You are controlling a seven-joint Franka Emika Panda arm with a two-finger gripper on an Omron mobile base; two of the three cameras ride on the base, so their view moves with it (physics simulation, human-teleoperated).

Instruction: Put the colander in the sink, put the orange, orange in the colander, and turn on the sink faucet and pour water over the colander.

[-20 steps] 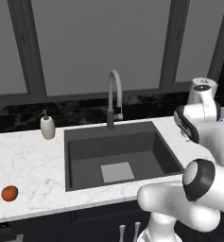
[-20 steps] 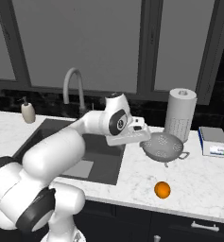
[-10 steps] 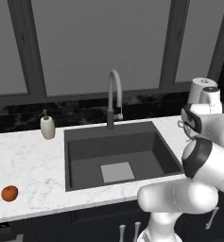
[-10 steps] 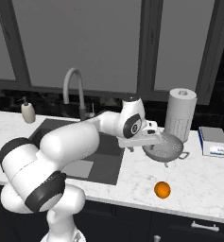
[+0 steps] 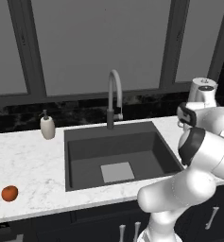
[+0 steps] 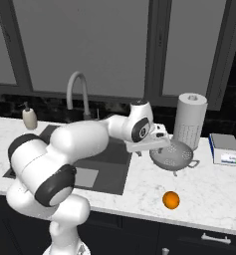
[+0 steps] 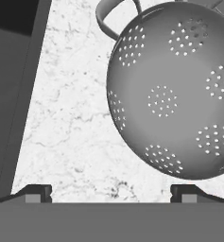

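Setting: rendered kitchen; white marble counter (image 6: 209, 191) w/ dark cabinets below, dark backsplash, grey window panels behind.
Orange, bright: (image 6: 171, 199) near front edge of counter, in front of colander, apart from it. Round, firm, prob. light; would roll if nudged. Take across its widest part.
Orange, dark: (image 5: 9, 193) on counter left of sink, near front edge, well apart from everything else. Same handling.
End effector: (image 7: 111, 193) jaws wide, nothing between them; tips hang over bare counter just beside colander's rim, sink edge to the other side. In right base view it sits at colander's sink-side edge; contact cannot be told.
Colander: (image 6: 172, 154) upright on counter, right of sink, just in front of paper towel roll. Perforated metal bowl, empty. Judged stiff, light, smooth and slippery on curved wall; too broad to span. Best hold: pinch thin rim, or loop handle (image 7: 109, 17). May tip when lifted from one side.
Sink: (image 5: 83, 159) dark, deep basin, empty; pale square patch on floor. Colander not yet in it.
Sink faucet: (image 5: 113, 97) gooseneck at back of sink, small side lever; no water seen.
Soap pump: (image 5: 47, 126) back left of sink.
Paper towel roll: (image 6: 190, 121) behind colander.
Scale-like device: (image 6: 225, 149) far right; not certain what it is.
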